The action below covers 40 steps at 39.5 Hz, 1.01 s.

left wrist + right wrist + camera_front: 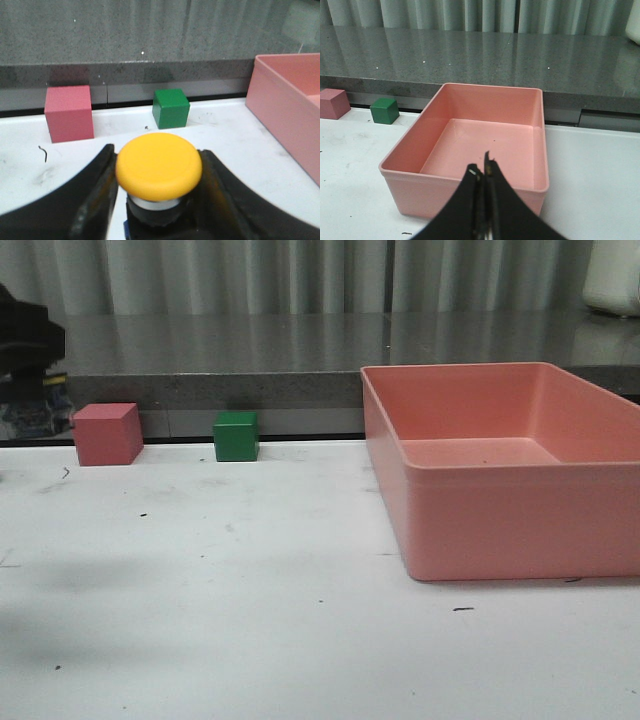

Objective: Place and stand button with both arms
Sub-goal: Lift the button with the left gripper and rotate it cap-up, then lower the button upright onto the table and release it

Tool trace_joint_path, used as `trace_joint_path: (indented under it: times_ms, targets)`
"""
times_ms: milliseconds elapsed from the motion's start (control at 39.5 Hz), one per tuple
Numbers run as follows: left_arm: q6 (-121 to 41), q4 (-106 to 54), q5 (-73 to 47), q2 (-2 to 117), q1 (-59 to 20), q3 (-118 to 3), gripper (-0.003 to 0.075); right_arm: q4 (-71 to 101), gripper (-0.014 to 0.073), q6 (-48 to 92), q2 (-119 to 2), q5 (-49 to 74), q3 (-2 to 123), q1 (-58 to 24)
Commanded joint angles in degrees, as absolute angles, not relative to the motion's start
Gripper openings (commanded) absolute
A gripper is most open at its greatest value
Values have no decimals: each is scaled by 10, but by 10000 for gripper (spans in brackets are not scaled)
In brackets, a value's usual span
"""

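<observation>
Nearest, your left gripper [159, 200] was closed around the button [159, 167], cap up, above the table [250, 630]. Your right gripper [483, 172] was pressed together and empty, before the bin [470, 150]. Farther stood the green cube [171, 108] and pink cube [68, 113]. I judge you were carrying; next you needed to lower it upright.

a white, scuffed table [250, 640] fills the near ground; behind it runs a grey speckled stone ledge [220, 350] (faintly reflective), with pale pleated curtains [300, 275] at the far back.
</observation>
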<state>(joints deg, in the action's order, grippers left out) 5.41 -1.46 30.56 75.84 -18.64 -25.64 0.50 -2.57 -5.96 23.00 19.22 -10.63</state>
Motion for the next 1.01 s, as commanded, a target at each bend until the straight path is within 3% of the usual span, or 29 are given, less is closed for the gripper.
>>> trace_joint_path:
  times_ms: [0, 455, 987]
  targets:
    - [54, -14, 374, 777, -189, -267, 59, 0, -70, -20, -65, 180, 207, -102]
    - [54, -14, 692, 1026, -189, -267, 64, 0, -70, -20, -65, 180, 207, -102]
    - [54, -51, 685, 1085, -189, -264, 64, 0, -70, -20, -65, 180, 207, -102]
